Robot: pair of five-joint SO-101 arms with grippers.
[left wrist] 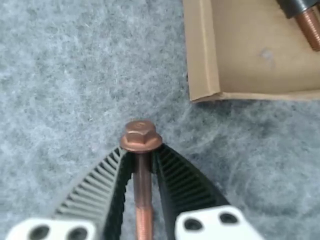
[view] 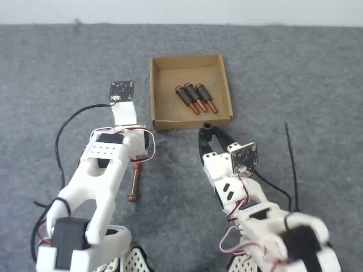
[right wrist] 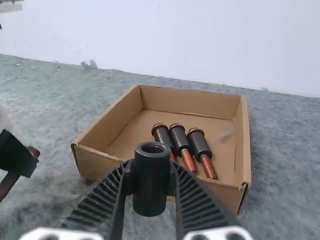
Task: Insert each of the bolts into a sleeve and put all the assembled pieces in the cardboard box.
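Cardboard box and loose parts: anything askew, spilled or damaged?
Nothing stands out. Three assembled pieces lie side by side inside the cardboard box; the left gripper holds a bolt, the right gripper a sleeve.

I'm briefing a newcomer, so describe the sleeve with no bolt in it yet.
Find the cardboard box; the right gripper sits by its near wall. The black sleeve clamped there shows an empty bore, unlike the three assembled pieces inside the box.
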